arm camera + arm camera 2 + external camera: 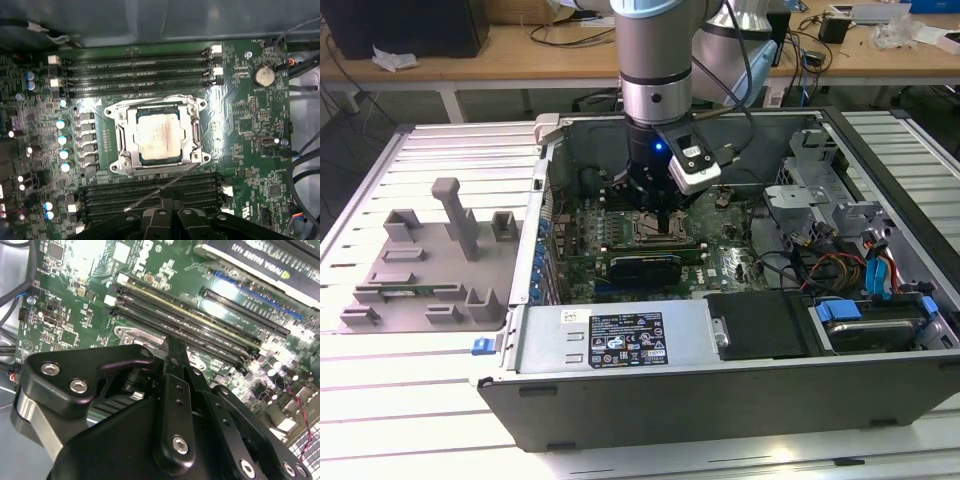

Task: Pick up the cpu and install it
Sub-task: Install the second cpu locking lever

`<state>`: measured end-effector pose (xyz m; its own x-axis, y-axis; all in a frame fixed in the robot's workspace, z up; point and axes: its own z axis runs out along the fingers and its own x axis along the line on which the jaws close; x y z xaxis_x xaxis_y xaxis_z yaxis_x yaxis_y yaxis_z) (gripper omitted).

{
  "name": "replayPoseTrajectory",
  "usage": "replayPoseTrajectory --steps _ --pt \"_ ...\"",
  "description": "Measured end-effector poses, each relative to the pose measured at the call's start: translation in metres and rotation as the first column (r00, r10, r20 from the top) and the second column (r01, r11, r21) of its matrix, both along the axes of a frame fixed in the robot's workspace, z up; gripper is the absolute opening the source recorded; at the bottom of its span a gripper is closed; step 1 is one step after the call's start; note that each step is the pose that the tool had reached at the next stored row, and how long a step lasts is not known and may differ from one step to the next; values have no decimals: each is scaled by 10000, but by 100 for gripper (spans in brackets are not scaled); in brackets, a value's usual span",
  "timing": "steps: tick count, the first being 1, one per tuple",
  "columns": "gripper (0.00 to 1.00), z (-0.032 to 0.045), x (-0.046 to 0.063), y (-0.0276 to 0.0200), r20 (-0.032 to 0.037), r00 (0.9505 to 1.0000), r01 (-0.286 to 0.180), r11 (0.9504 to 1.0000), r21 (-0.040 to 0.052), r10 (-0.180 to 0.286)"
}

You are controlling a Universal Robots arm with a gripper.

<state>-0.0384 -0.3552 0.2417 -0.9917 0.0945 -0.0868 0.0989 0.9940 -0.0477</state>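
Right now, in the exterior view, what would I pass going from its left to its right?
Grey fixture tray → the computer case's left wall → the gripper lowered over the motherboard → the blue-handled drive bay → the case's right wall.

A robotics lab or workshop: an opened grey metal computer case (720,400) lies on a ribbed aluminium table (380,400), with cable-strewn wooden workbenches (520,50) across the frame's top.

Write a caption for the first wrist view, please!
Silvery square cpu sits inside the metal socket frame on the green motherboard.
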Motion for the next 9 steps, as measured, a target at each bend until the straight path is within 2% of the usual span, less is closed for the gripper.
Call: replayPoseTrajectory --steps 4,9 --pt "11 0 0 0 0 10000 0 10000 -2 0" --pt "11 -44 -25 0 -1 10000 -2 10000 0 2"
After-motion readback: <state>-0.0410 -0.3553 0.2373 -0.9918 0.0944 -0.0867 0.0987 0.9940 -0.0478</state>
